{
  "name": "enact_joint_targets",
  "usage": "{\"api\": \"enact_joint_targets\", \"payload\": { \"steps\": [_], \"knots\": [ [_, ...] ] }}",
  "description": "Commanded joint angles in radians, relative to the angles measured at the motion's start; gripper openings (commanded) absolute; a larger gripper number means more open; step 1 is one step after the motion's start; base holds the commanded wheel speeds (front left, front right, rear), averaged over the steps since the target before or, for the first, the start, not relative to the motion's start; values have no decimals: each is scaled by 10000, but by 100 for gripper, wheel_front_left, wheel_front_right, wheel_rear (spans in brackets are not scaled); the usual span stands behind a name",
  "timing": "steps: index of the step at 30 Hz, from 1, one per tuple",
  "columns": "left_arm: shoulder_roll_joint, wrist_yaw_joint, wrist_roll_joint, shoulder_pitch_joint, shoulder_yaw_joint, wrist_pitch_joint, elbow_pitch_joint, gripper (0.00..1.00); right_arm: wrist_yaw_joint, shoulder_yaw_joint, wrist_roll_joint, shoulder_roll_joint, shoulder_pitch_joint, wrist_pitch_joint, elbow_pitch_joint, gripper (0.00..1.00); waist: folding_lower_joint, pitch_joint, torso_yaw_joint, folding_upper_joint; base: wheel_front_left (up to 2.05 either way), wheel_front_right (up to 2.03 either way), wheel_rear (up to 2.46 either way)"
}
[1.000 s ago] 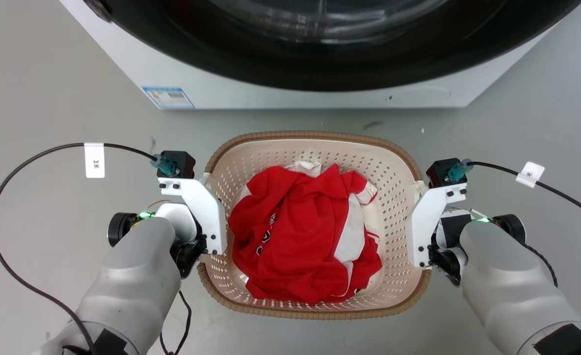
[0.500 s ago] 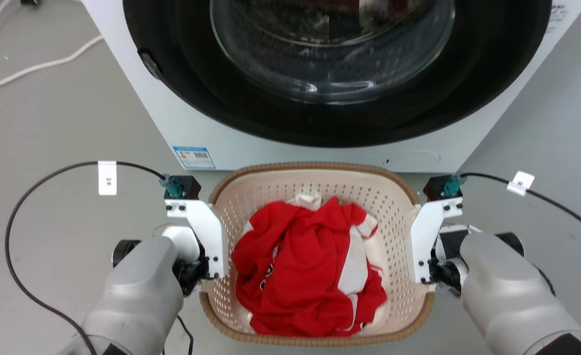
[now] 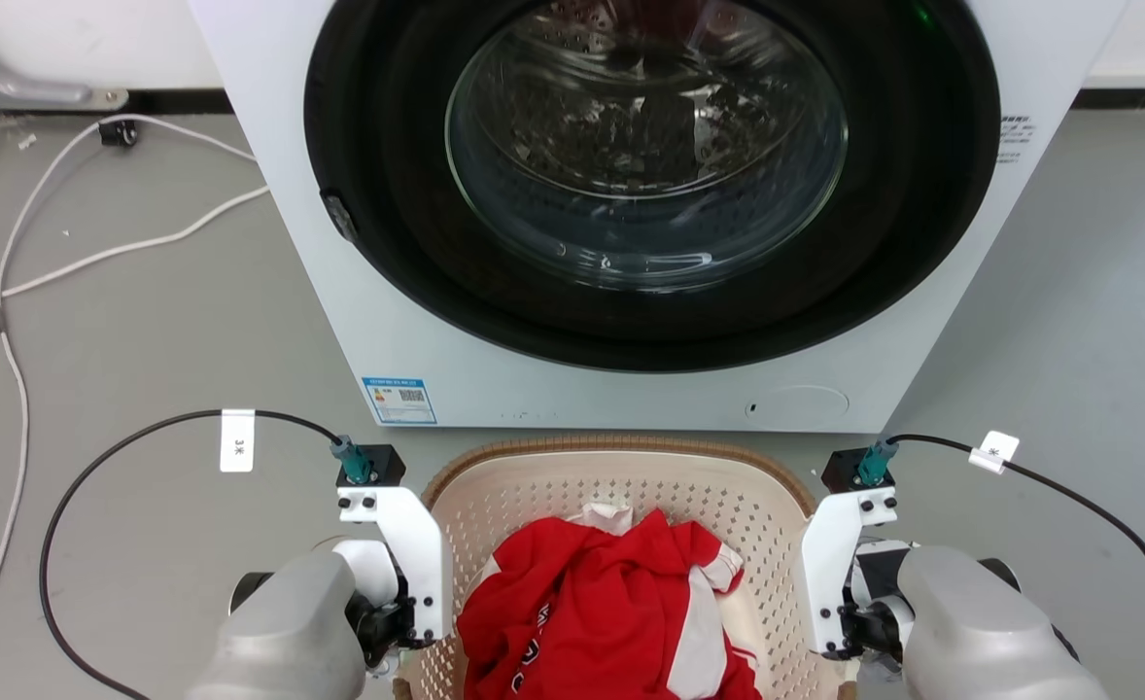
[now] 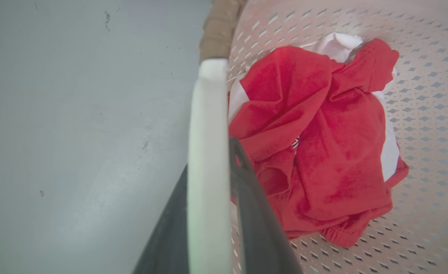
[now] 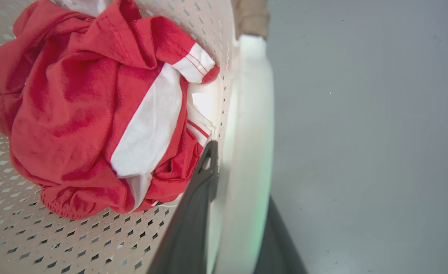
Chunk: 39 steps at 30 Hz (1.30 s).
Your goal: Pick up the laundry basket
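The left fingers (image 4: 254, 213) are clenched on the basket's left handle (image 4: 207, 125), one dark finger inside the perforated wall and the other outside it, by the floor (image 4: 75, 133). The right fingers (image 5: 193, 213) grip the right handle (image 5: 248, 114) the same way, with the inner finger clear of the red shirt (image 5: 75, 114).

Between the arms, at the bottom of the head view, sits the basket (image 3: 621, 445), its near half cut off by the frame. The shirt is heaped in the middle of it.

Over the last second the whole head view has swung upward. The washer (image 3: 631, 399) then showed only its lower edge and now shows its full door, and the basket has slid from mid-picture to the bottom edge. That is the camera rising. The basket has kept its place between the two arms, and both grips look unchanged.

I judge that the body is straightening with the basket in hand, so the lift is probably under way. No view shows whether its base has left the floor.
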Motion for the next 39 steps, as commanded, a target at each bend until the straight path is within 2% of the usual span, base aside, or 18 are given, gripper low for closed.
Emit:
{"api": "enact_joint_targets", "payload": {
  "steps": [1, 13, 39],
  "knots": [
    [-88, -46, -67, 129, -66, 26, -45, 0, 53, 94, 105, 123, 136, 28, -101, 0, 2, -216, -9, 0, 0, 0, 0],
    [-196, -46, -368, 653, -324, -33, -24, 0, 53, 364, 478, 163, 650, 111, -66, 0, 2, -786, 63, 0, 0, 0, 0],
    [-153, -48, -766, 569, -759, -212, 22, 0, 54, 887, 820, 168, 447, 49, 6, 0, 2, -776, 1, 0, 0, 0, 0]
  ]
}}
